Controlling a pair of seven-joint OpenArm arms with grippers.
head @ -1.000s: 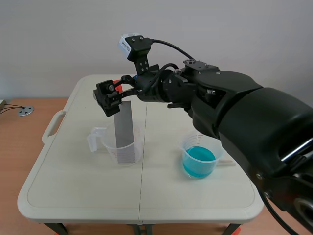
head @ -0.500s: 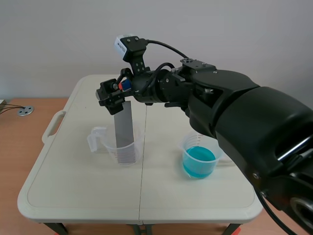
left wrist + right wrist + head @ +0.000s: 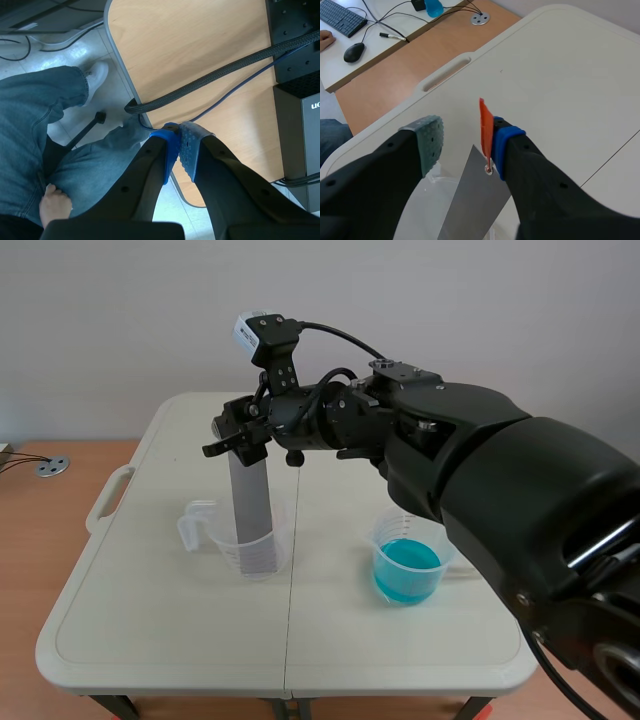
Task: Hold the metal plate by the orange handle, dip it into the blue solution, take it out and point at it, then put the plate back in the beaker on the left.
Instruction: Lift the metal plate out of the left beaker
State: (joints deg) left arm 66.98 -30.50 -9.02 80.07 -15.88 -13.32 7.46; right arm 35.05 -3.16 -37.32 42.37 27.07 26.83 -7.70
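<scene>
pincer of the left arm is closed on nothing, its fingertips pressed together. it hangs away from the worktop, over a wooden desk and a person's leg in jeans, so i think it has no part in this step.

on the left half of the worktop stands the clear beaker. the metal plate stands in it almost upright, leaning a little. at the top of the plate is the orange handle. the right pincer is closing around this handle: the blue pad touches it or is just beside it, and the grey-green pad is apart from it.

i judge that the step in hand is to take the handle. to do it well, the pincer should close slowly, so that the free pad comes to the handle and does not push the plate sideways. it should grip only the orange part, not the bare metal. after that, a straight lift is best until the lower end passes the rim, because a tilted lift can tip the light beaker.

to the right, well apart, the second beaker holds the blue solution.
</scene>
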